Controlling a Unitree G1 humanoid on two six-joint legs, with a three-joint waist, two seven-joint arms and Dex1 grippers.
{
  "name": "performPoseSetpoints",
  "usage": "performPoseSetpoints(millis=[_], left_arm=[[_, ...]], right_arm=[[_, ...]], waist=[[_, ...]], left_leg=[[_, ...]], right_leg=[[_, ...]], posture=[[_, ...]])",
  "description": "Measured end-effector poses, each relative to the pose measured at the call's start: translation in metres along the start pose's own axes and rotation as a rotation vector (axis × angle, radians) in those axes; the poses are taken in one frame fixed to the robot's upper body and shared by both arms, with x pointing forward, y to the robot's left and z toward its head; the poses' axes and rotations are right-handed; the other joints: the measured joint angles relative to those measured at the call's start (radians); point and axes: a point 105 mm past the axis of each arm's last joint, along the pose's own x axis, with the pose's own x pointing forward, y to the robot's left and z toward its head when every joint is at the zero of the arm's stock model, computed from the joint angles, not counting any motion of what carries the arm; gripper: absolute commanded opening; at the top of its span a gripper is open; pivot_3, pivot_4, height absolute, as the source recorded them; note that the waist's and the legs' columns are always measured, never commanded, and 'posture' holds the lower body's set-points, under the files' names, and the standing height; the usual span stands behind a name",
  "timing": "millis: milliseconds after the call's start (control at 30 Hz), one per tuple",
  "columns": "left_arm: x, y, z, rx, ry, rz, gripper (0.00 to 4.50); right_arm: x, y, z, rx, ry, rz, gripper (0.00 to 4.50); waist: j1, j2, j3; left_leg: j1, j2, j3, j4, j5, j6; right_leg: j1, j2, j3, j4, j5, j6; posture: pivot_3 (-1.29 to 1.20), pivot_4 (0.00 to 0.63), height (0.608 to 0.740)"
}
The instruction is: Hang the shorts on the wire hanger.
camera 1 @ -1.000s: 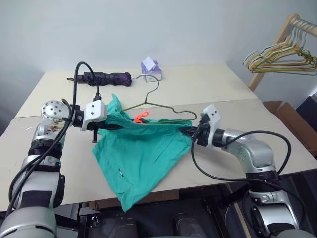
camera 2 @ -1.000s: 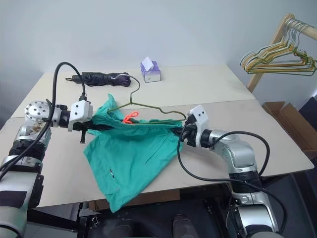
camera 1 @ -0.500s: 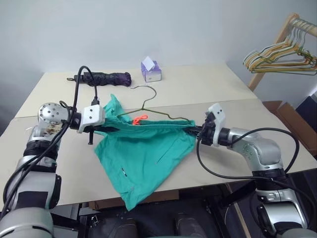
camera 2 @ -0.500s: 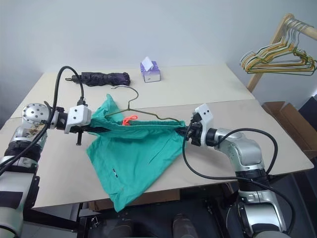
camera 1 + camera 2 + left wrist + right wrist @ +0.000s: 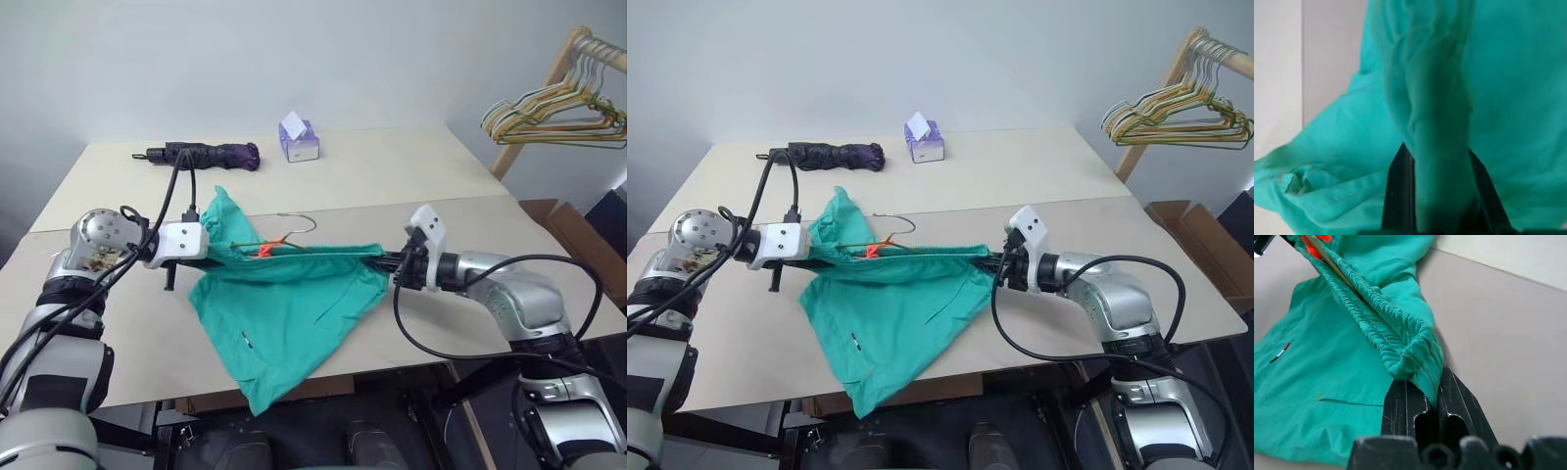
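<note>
While stretched between both clamped jaws, shorts [image 5: 284,304], orange patch [image 5: 265,250], no legible writing.

A folded purple umbrella [image 5: 201,154] lies near a tissue box [image 5: 298,139] on the table [image 5: 392,171].

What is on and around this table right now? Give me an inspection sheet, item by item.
Surface: beige table of two panels with a seam between them.
Job's things: teal shorts stretched by the waistband between both pincers, legs trailing over the near edge; wire hanger lies along the waistband, hook poking out above it.
Clutter: folded purple umbrella and purple tissue box at the far side.
Grippers: left pincer shut on the shorts; right pincer shut on the waistband's other end.
Cables: black cables loop over both wrists.
Surroundings: wooden rack with a bunch of hangers; cardboard box on the right.
</note>
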Motion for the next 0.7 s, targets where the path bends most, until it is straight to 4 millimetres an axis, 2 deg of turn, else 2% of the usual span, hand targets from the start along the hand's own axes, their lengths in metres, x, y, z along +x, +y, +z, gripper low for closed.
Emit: performPoseSetpoints(millis=[167, 333, 433, 500, 700], left_arm=[[0.001, 0.000, 0.000, 0.015, 0.009, -0.004, 0.00], [-0.001, 0.004, 0.005, -0.066, -0.058, 0.011, 0.00], [0.002, 0.003, 0.007, -0.110, -0.094, 0.002, 0.00], [0.000, 0.003, 0.004, -0.146, -0.094, 0.005, 0.00], [0.002, 0.004, 0.007, -0.149, -0.112, 0.004, 0.00]], right_arm=[[-0.003, 0.006, 0.006, -0.067, 0.004, 0.022, 0.03], [-0.006, 0.014, 0.017, -0.162, 0.002, 0.026, 0.03], [-0.004, 0.013, 0.016, -0.182, 0.022, 0.014, 0.70], [-0.006, 0.005, 0.018, -0.202, 0.032, -0.032, 1.29], [-0.011, -0.001, 0.024, -0.214, 0.027, -0.055, 3.32]], waist=[[0.001, 0.000, 0.000], [0.002, 0.000, 0.000], [0.001, 0.000, 0.000], [-0.001, 0.000, 0.000], [-0.003, 0.000, 0.000]], left_leg=[[-0.001, 0.000, 0.000, 0.000, 0.000, 0.000], [0.000, 0.000, 0.000, 0.000, 0.000, 0.000], [-0.001, 0.000, 0.000, 0.000, 0.000, 0.000], [-0.001, 0.000, 0.000, 0.000, 0.000, 0.000], [-0.001, 0.000, 0.000, 0.000, 0.000, 0.000]], right_leg=[[-0.001, 0.000, 0.000, 0.000, 0.000, 0.000], [0.000, 0.000, 0.000, 0.000, 0.000, 0.000], [0.000, 0.000, 0.000, 0.000, 0.000, 0.000], [-0.001, 0.000, 0.000, 0.000, 0.000, 0.000], [0.000, 0.000, 0.000, 0.000, 0.000, 0.000]], posture=[[-0.05, 0.011, 0.740], [-0.05, 0.007, 0.740], [-0.05, 0.005, 0.740], [-0.05, 0.003, 0.740], [-0.07, 0.000, 0.740]])
